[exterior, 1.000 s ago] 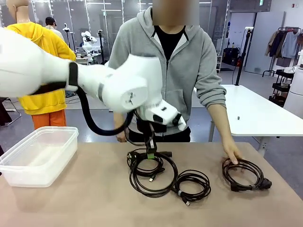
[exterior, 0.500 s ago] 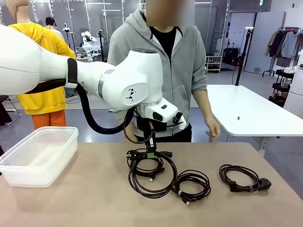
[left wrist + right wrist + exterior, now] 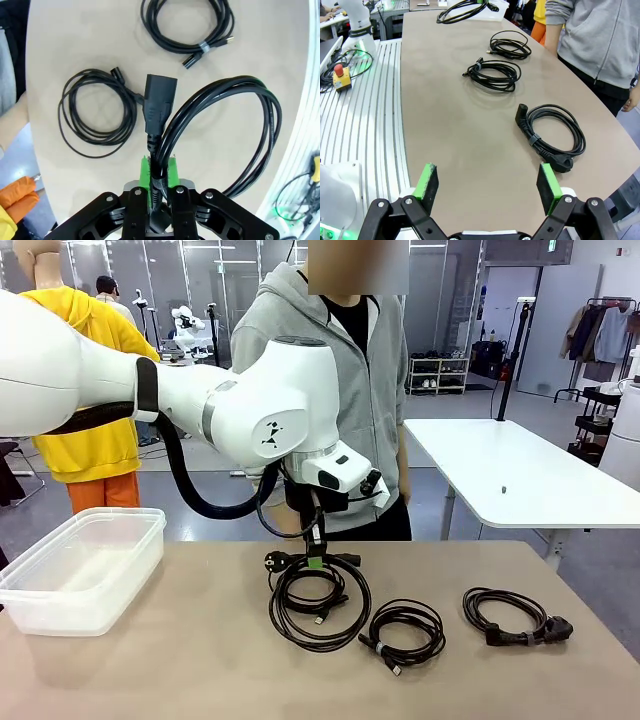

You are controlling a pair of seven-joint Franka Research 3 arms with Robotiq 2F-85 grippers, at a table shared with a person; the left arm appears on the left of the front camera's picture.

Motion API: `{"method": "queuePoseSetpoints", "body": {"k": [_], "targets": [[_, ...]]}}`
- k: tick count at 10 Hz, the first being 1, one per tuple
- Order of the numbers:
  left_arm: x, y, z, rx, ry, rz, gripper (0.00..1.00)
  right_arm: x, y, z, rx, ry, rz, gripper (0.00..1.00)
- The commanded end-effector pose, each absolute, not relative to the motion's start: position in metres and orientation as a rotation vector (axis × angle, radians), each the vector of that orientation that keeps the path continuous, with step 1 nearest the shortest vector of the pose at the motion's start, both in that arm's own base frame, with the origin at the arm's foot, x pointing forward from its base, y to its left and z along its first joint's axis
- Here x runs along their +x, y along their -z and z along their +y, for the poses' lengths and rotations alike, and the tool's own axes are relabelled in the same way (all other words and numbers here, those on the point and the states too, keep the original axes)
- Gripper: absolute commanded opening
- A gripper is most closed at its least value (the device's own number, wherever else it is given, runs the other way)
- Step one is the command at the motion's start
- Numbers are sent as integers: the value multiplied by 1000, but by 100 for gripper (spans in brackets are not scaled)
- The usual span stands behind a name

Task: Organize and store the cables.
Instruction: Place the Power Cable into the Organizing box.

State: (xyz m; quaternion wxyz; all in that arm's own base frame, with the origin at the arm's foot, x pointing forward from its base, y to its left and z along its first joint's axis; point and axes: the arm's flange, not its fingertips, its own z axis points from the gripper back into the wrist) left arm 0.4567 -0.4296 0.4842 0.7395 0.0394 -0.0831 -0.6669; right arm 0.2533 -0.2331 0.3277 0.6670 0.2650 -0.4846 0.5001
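Resting on tan table (image 3: 200, 660), cables (image 3: 520, 636), bin (image 3: 80, 575)

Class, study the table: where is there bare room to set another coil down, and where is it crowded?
Free: between bin and held cable; the near edge of the table. Crowded: centre, where the left gripper holds that cable beside a small coil.

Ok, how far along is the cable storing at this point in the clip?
Done: nothing stored; the clear bin shows no cable inside. In hand: the left claw is shut on the big power cable, loops hanging down to the table; the right claw is open, holding nothing. Left: binning that one, then the small coil, the tied coil and the right-hand coil lying on the table.
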Motion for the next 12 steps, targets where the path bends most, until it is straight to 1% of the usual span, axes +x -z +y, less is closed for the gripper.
{"method": "queuePoseSetpoints", "body": {"k": [1, 2, 3, 4, 6, 8, 10, 12], "targets": [[476, -515, -380, 66, 1506, -296, 15, 253, -329, -233, 595, -1122, -1100, 100], [483, -535, -344, 45, 1534, -343, 15, 253, -329, -233, 595, -1122, -1100, 100], [485, -551, -296, 86, 1595, -393, 15, 253, -329, -233, 595, -1122, -1100, 100], [486, -565, -249, 88, 1587, -422, 15, 253, -329, -233, 595, -1122, -1100, 100], [483, -577, -169, 157, 1567, -470, 15, 253, -329, -233, 595, -1122, -1100, 100], [488, -574, -91, 242, 1418, -527, 15, 253, -329, -233, 595, -1122, -1100, 100], [493, -575, -19, 226, 1236, -574, 15, 253, -329, -233, 595, -1122, -1100, 100], [499, -575, 30, 230, 1169, -569, 15, 253, -329, -233, 595, -1122, -1100, 100]]}}
